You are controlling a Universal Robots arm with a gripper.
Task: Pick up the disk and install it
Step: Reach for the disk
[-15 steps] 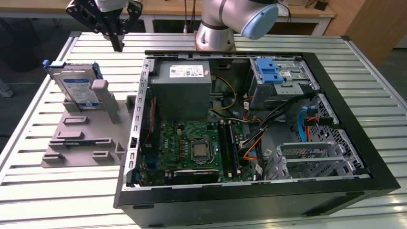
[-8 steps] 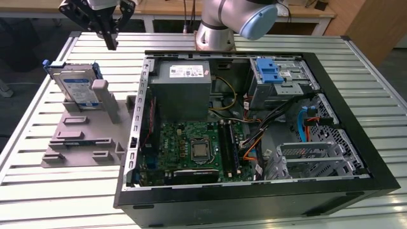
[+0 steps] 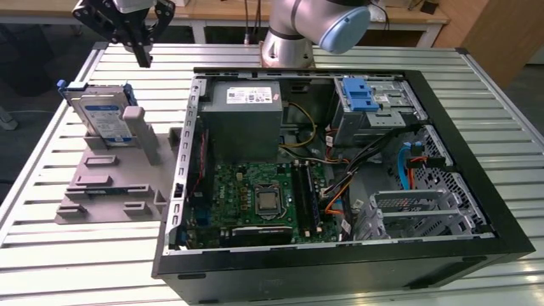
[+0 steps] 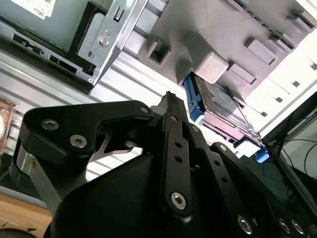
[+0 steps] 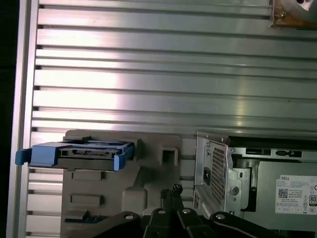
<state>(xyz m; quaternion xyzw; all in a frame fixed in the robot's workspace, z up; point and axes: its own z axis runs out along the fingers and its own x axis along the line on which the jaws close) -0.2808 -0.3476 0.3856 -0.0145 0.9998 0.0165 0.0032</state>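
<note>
Aluminium slats make up the surface [image 3: 76,268], and a broad stretch of them is left bare ahead of the jaws in the first wrist view, out to the surface's far edge. The jaws are poised high in the air. Their black fingers [image 4: 174,144] are closed tip to tip, with nothing gripped between them and nothing touched. Below the jaws, and well apart from them, the disk [image 3: 100,116] is stood on edge with a slight backward lean in a grey fixture [image 3: 111,185] that is set on the surface. The disk's blue bracket [image 5: 74,151] is seen edge-on in the first wrist view, and its upper edge is left free, with open air between it and the fingertips. A grey post [image 3: 134,116] of the fixture is placed just beside the disk, on the side nearer the open computer case [image 3: 340,274]. To that same side of the jaws, only a narrow strip of slats is left between the fixture and the case's metal wall [image 5: 213,163]. On the opposite side of the jaws, the surface's edge runs close to the disk. Inside the case, farther from the jaws, a grey power supply [image 3: 246,115] and a green motherboard [image 3: 255,197] are seen.
</note>
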